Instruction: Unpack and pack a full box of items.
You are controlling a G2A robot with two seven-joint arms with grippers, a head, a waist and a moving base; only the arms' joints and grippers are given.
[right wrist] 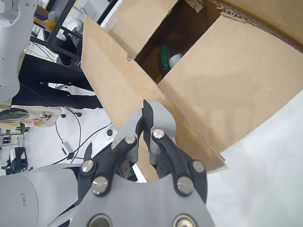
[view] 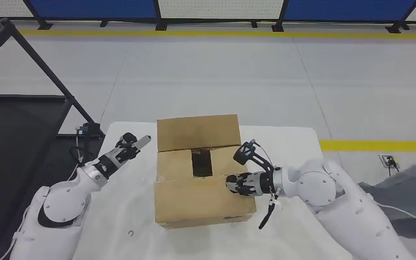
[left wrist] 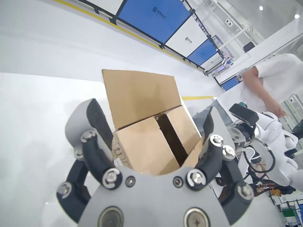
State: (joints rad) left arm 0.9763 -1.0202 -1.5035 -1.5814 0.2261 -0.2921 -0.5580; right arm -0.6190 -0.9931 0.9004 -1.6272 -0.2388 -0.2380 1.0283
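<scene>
Right claw is shut and pressed on the near flap toward its right end. That flap's long axis runs left to right along the box, which sits mid-table. Left claw hangs spread, left of the box and apart from it, so the right arm is nearer. Through the slot the right wrist view shows a green item beside a white item; from above the slot reads dark.

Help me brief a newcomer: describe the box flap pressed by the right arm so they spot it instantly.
A cardboard box sits on the white table. The flap is the long one on the robot's side, its outer face pressed by the right gripper. The opposite long flap stands untouched, and the two short flaps frame a dark gap.
</scene>
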